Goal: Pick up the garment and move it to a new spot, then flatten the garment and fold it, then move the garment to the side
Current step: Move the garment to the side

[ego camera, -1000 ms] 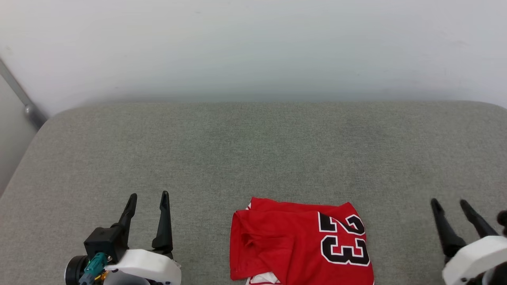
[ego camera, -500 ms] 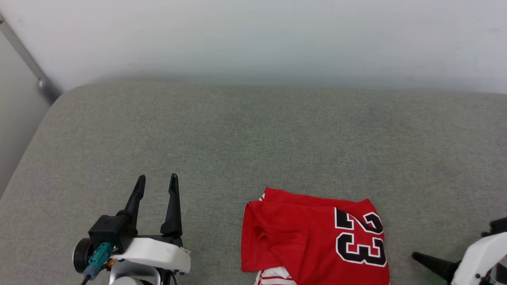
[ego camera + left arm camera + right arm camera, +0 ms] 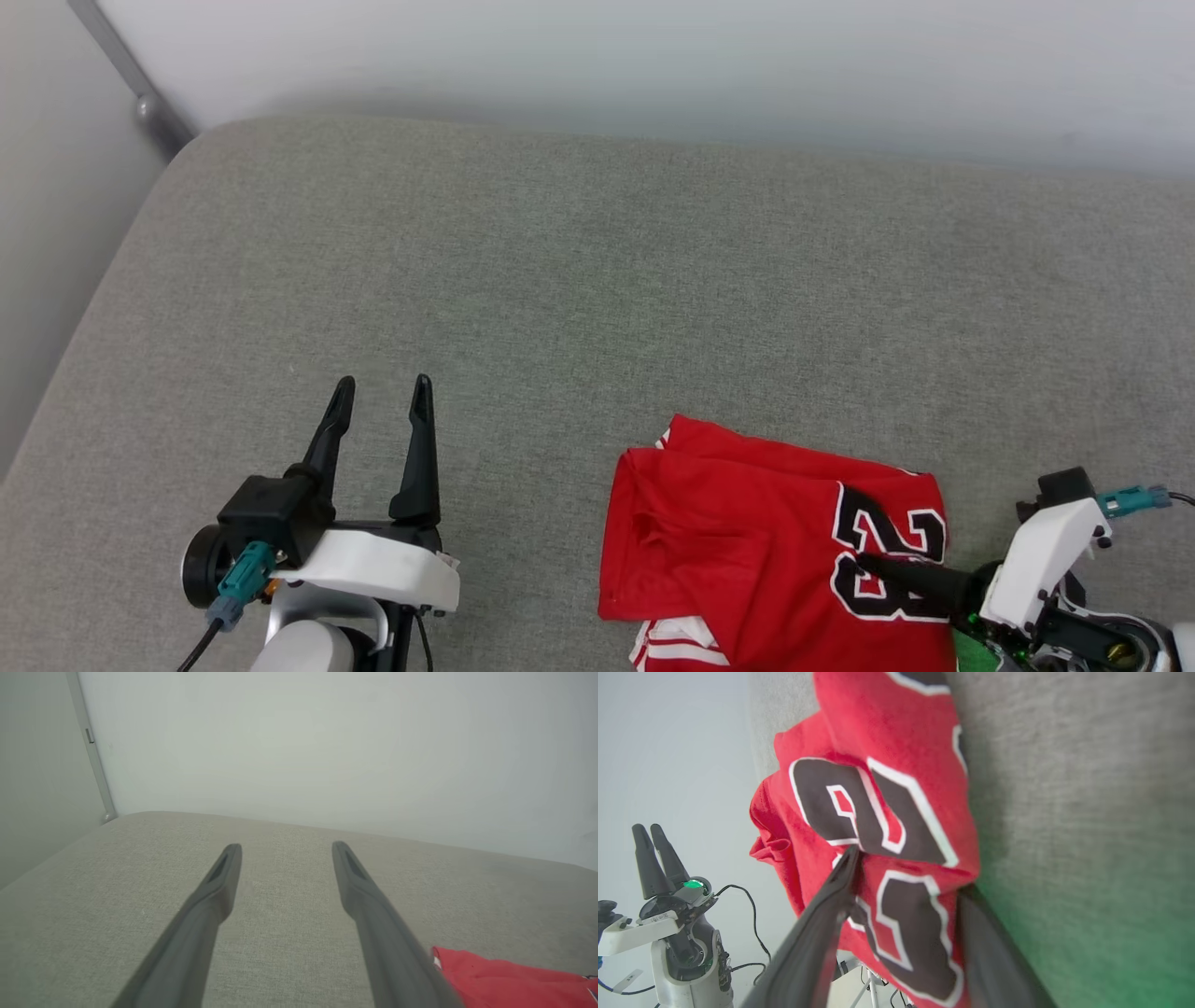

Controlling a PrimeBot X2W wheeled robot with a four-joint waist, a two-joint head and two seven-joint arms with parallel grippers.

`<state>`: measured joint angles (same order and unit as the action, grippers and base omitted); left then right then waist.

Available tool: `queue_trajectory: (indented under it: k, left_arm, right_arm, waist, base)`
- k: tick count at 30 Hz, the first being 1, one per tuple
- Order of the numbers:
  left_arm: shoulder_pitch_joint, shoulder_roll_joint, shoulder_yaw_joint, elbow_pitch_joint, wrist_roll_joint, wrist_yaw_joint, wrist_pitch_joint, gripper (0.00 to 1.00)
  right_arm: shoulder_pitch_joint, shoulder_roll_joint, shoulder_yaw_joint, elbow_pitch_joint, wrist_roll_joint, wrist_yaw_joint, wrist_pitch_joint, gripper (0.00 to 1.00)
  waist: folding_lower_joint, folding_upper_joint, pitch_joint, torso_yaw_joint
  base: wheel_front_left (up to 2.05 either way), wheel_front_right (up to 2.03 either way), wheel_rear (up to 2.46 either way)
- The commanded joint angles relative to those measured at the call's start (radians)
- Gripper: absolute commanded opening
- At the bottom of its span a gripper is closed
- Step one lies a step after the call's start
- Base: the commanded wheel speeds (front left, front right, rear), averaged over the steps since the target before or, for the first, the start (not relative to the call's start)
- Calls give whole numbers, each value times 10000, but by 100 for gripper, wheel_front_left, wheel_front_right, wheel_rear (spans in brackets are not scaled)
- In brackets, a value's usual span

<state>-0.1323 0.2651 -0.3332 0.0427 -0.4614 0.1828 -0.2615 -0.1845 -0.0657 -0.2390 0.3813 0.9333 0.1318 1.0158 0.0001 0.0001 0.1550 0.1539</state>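
The garment (image 3: pixel 747 541) is a red jersey, folded into a rough rectangle on the grey cushion (image 3: pixel 560 280), with the black "23" print on its right part and white striped trim at its near edge. My right gripper (image 3: pixel 873 565) reaches in from the right. In the right wrist view the right gripper (image 3: pixel 908 872) is open, with one finger on top of the printed number and the other under the garment's (image 3: pixel 896 732) edge against the cushion. My left gripper (image 3: pixel 385 387) stands open and empty, left of the garment. The left wrist view shows its fingers (image 3: pixel 224 877) over bare cushion, with the garment's corner (image 3: pixel 504 975) at the lower right.
A pale wall runs behind the cushion. A grey metal pole (image 3: pixel 131 75) stands at the far left corner. The cushion's rounded left edge (image 3: pixel 103 308) drops off beside my left arm. The left gripper (image 3: pixel 650 830) also appears in the right wrist view.
The head camera has shifted. My right gripper swung from pointing up at the far right to pointing left, sliding onto the garment's right edge. The left gripper stayed open.
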Motion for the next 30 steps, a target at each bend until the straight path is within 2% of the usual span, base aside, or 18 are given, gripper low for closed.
queue_trajectory:
  k: [1,6,11,16,20,24,30]
  left_arm:
    - [-81,-48,56,35,72,-59,-43,100]
    - [171,-71,128,125,114,-26,-44,100]
    - [389,-3,196,162,160,-39,-40,100]
    - [688,52,226,22,150,3,-31,100]
    - [902,94,285,-160,87,77,-24,100]
    - [636,156,252,-441,148,49,26,100]
    - [-506,566,179,-1119,533,-114,417,100]
  right_arm:
    - [54,171,295,289,105,-20,-61,0]
    - [-45,-328,1054,-189,-123,-14,-641,0]
    - [-112,-1135,2445,-899,-1166,-14,-1588,0]
    - [-284,-1995,3637,-1204,-2573,-14,-2354,0]
    - [-605,-2382,3962,-1093,-3368,-14,-2525,0]
    - [-1065,-2651,4004,-882,-3806,-14,-2636,0]
    - [-2382,-2957,3489,-323,-4304,-14,-3410,0]
  waist:
    - [-1,-1,-20,31]
    - [-1,-1,-332,-136]
    - [-1,-1,-828,-662]
    - [-1,-1,-1271,-1620]
    - [-1,-1,-1364,-2737]
    - [-1,-1,-877,-3809]
    - [-1,-1,1092,-4886]
  base:
    - [0,0,0]
    - [0,0,0]
    - [0,0,0]
    - [0,0,0]
    - [0,0,0]
    - [0,0,0]
    - [0,0,0]
